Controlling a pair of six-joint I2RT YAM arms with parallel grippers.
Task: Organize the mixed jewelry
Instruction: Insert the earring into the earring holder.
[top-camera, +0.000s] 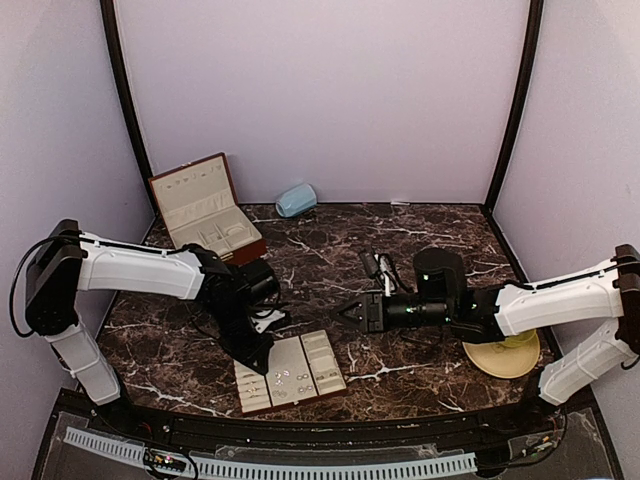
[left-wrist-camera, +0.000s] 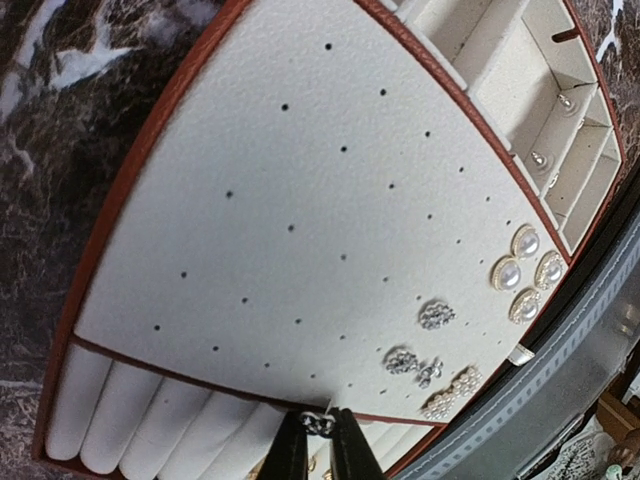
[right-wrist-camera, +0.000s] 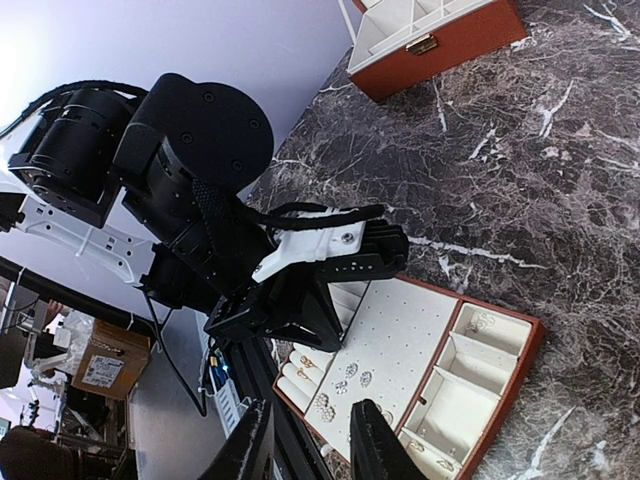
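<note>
Left gripper: pinched shut on a small silvery earring, poised above the tray at the near table edge, ready for seating.
Sorted jewelry: pinned near the pad's corner.
Right gripper: jaws apart, holding nothing, hovers right of tray.

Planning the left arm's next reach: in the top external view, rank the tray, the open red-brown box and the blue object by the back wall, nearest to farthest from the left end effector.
1. Tray, directly under the left end effector, near edge.
2. Open red-brown box, behind it, back left.
3. Blue object, by the back wall, farthest.
</note>
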